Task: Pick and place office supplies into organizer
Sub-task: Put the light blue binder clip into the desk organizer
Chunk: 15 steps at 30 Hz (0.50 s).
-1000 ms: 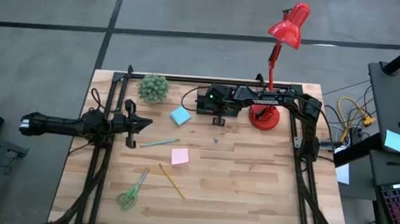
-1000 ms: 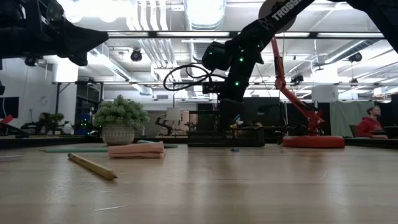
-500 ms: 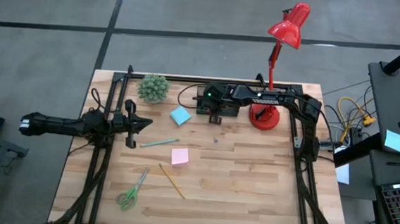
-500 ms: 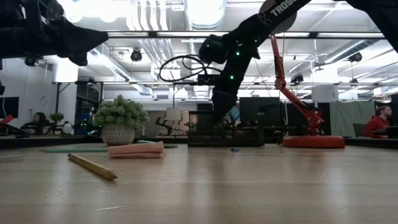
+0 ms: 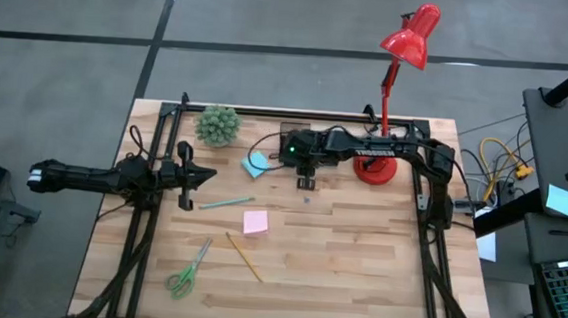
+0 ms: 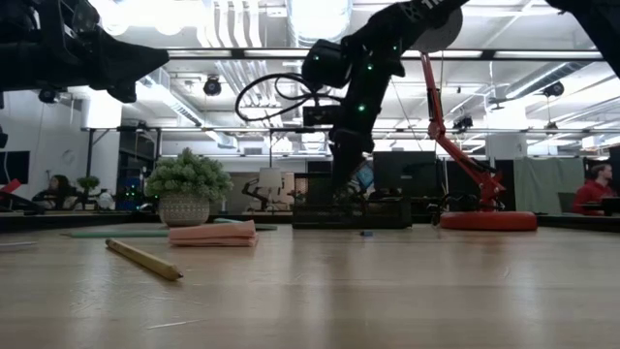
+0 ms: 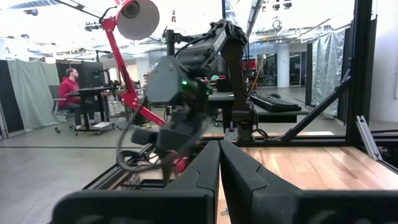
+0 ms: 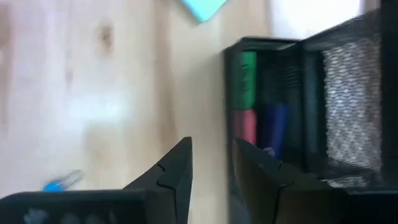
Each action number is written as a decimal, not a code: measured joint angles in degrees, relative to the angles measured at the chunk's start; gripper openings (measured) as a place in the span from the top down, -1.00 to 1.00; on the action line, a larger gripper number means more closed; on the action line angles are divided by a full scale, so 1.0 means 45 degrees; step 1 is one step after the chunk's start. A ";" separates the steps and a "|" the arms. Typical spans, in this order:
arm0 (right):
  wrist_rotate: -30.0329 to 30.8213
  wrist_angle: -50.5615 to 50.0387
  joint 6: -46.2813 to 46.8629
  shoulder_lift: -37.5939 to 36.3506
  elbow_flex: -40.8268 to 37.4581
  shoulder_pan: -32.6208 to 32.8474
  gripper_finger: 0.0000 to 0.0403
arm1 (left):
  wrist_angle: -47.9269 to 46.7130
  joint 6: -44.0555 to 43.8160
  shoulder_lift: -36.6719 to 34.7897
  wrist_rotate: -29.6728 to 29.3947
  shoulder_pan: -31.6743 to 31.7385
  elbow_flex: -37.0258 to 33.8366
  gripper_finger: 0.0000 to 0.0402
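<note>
The black organizer (image 8: 292,106) stands at the table's far middle, with green, pink and blue pieces in one compartment (image 8: 247,102). My right gripper (image 8: 211,168) hangs open just off its near side (image 5: 306,181), pointing steeply down, with nothing between its fingers. A tiny blue piece (image 5: 306,197) lies on the wood close by. A light-blue sticky note (image 5: 256,164), teal pen (image 5: 226,203), pink sticky note (image 5: 255,222), yellow pencil (image 5: 244,256) and green-handled scissors (image 5: 188,268) lie flat on the table. My left gripper (image 7: 219,155) is shut and waits above the left side.
A potted plant (image 5: 218,124) stands at the far left. The red lamp's round base (image 5: 376,168) sits right of the organizer, under my right arm. Bare wood stretches across the near right of the table (image 5: 356,274).
My right gripper has drawn away from above the organizer toward the table's near edge and risen a little. Nothing on the table has moved.
</note>
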 joint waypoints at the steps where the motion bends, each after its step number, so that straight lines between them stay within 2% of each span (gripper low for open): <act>1: -0.0005 -0.0159 0.0010 0.0000 0.0000 0.0129 0.47 | 0.0000 0.0000 0.0000 0.0005 0.0000 0.0000 1.00; 15: -0.0034 -0.0927 0.0675 -0.0062 -0.0078 0.2202 0.50 | 0.0000 -0.0005 0.0000 0.0005 0.0000 0.0000 1.00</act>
